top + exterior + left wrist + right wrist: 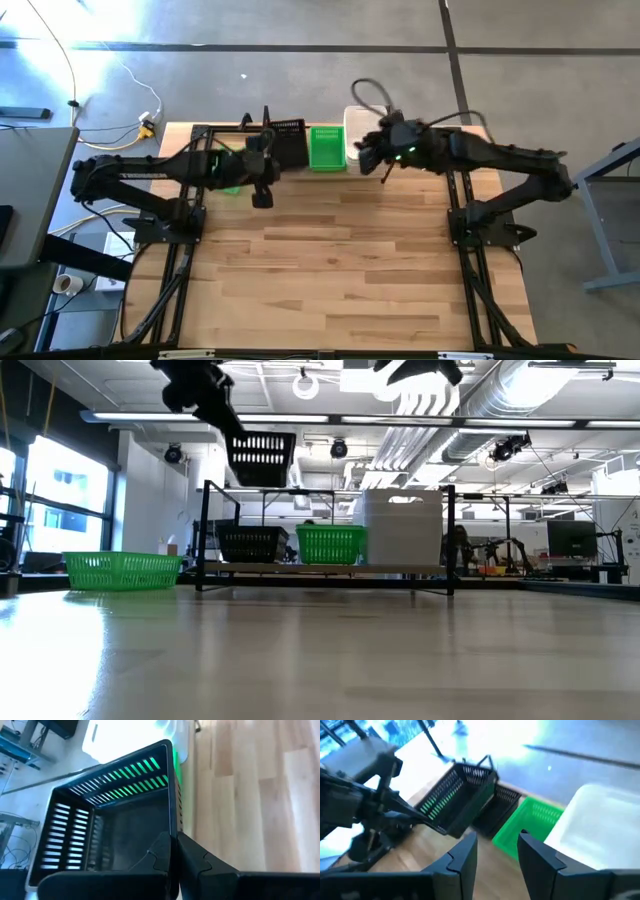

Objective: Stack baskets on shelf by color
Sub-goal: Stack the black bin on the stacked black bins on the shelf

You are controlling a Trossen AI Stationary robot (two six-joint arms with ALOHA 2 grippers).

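My left gripper (pixel 270 148) is shut on a black slotted basket (pixel 262 455), held up in the air above the shelf (pixel 330 568) at the table's far edge. On the shelf stand another black basket (pixel 252 543), a green basket (pixel 330 543) and a white stack of baskets (pixel 403 525), each on its bottom. A second green basket (pixel 122 570) rests on the tabletop left of the shelf. My right gripper (pixel 362 155) hangs open and holding nothing, high over the green and white baskets. My left gripper holds the black basket by the rim of one side wall (pixel 173 832), with one finger inside the basket and one outside. The fingers slant down toward the table's right side. The basket hangs lifted clear of the shelf, slightly tilted, its open top up.
The shelf's black wire frame (pixel 205 535) rises at both ends. The wide wooden tabletop (pixel 340 270) stretches toward the near edge. Cables (pixel 375 95) loop behind the right gripper beyond the table's far edge.
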